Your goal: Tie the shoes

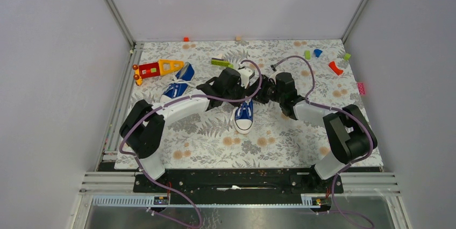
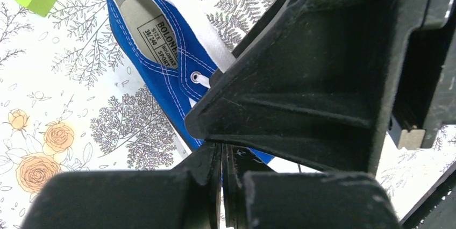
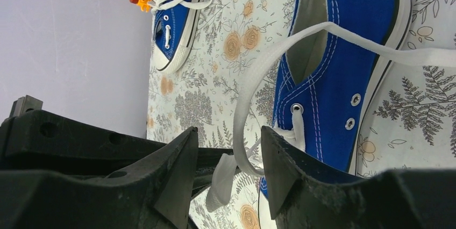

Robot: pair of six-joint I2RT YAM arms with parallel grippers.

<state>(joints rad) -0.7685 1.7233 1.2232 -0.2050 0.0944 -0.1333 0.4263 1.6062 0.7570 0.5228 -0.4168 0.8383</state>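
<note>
Overhead, both arms reach inward and meet above the heel end of 1 blue shoe (image 1: 243,117). It lies mid-table with its white toe cap towards 6 o'clock. The left arm (image 1: 183,105) reaches from 8 o'clock and the right arm (image 1: 309,112) from 4 o'clock, presumably so each can work 1 lace end. The other shoe (image 1: 179,85) lies at about 10 o'clock from the first, just beside the red-and-yellow toy (image 1: 155,69). From the left wrist, the left gripper (image 2: 222,159) shows its fingers pressed together with only a thin seam between them, low beside the shoe's eyelets. Whether any lace is pinched there I cannot tell, since black hardware hides it. From the right wrist, the right gripper (image 3: 228,135) stands moderately spread. The white lace (image 3: 250,86) loops from the shoe's collar at 1 o'clock down through the gap, unclamped and likely lined up for a pinch.
</note>
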